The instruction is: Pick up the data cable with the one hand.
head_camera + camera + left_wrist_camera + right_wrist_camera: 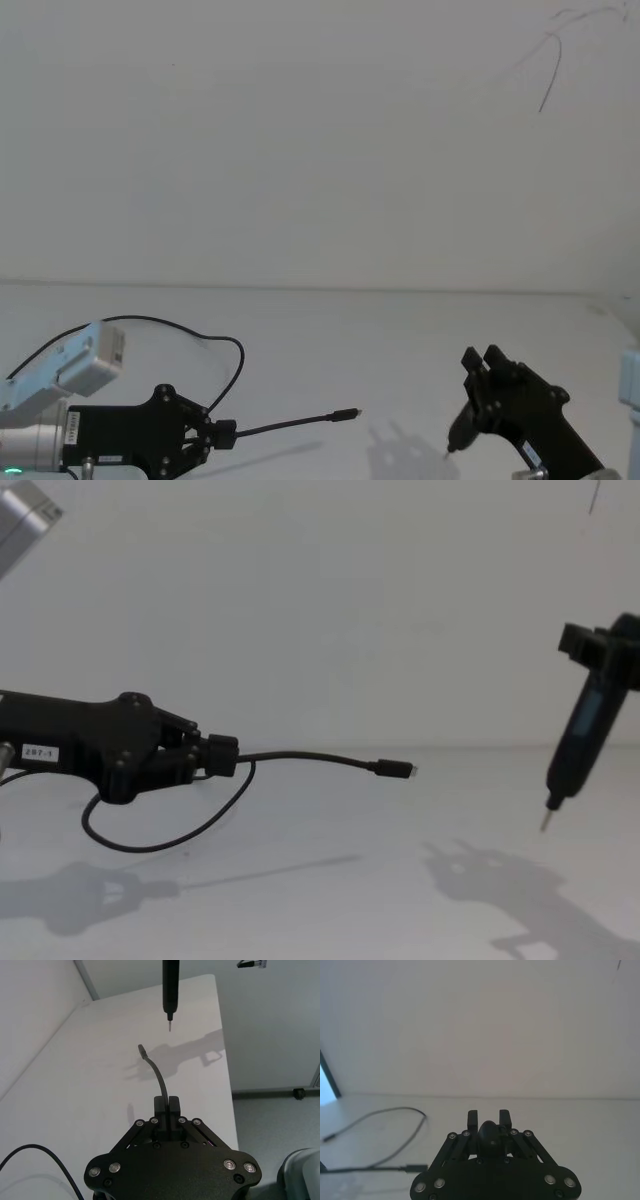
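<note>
L gripper (224, 432) clamped on data cable (290, 424), free plug end pointing straight out toward R gripper (481, 364) gripping pen tool (463, 424).

Left pincer (222, 755) matt blk plastic; data cable (310, 756) matt w/ metal tip.

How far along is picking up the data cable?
Done: the left gripper is shut on the data cable behind its plug. In hand: the plug end juts out above the table, its shadow below. Remaining: the trailing loop hangs low, perhaps on the table, but no more lift is needed. The right gripper holds a pen-like tool.
</note>
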`<state>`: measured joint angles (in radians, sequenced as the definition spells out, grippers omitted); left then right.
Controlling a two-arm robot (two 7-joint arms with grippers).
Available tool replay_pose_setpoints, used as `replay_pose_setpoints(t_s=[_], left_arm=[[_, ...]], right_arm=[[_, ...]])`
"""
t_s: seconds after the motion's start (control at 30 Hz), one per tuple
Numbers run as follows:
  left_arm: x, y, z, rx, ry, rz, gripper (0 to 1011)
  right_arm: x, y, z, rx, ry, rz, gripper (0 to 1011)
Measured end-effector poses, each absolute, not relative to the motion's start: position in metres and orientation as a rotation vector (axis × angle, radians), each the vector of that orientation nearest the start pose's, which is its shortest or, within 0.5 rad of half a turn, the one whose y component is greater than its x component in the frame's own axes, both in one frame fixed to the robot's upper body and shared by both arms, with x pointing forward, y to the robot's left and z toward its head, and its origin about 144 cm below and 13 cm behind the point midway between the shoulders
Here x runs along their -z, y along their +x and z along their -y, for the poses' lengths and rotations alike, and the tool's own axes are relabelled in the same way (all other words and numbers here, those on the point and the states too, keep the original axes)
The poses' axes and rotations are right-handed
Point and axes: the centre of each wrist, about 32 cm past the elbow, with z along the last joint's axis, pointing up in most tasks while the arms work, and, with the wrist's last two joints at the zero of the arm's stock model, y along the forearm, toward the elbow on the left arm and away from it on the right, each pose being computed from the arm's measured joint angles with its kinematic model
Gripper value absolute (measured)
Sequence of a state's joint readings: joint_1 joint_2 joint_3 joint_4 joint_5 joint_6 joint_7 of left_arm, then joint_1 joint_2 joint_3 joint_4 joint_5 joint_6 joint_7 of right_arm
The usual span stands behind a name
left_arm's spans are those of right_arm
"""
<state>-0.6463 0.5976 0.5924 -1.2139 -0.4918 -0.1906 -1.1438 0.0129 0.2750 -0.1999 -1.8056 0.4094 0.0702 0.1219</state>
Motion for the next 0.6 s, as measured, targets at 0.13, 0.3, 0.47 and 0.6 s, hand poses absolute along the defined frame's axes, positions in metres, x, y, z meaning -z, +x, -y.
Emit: replay_pose_setpoints(t_s=[0.13, 0.3, 0.47, 0.6], left_arm=[[-1.249, 0.594, -0.318, -0.153, 0.211, 0.277, 39], [-1.249, 0.593, -0.320, -0.148, 0.204, 0.276, 39], [-1.249, 0.593, -0.321, -0.145, 0.201, 0.275, 39], [-1.249, 0.593, -0.321, -0.143, 0.199, 0.274, 39]], right_arm=[[-1.217, 0.451, 0.223, 1.153, 0.226, -0.066, 251], [-1.226, 0.452, 0.218, 1.120, 0.282, -0.127, 251], [-1.233, 0.453, 0.213, 1.085, 0.326, -0.176, 251], [-1.238, 0.453, 0.208, 1.052, 0.359, -0.210, 251]])
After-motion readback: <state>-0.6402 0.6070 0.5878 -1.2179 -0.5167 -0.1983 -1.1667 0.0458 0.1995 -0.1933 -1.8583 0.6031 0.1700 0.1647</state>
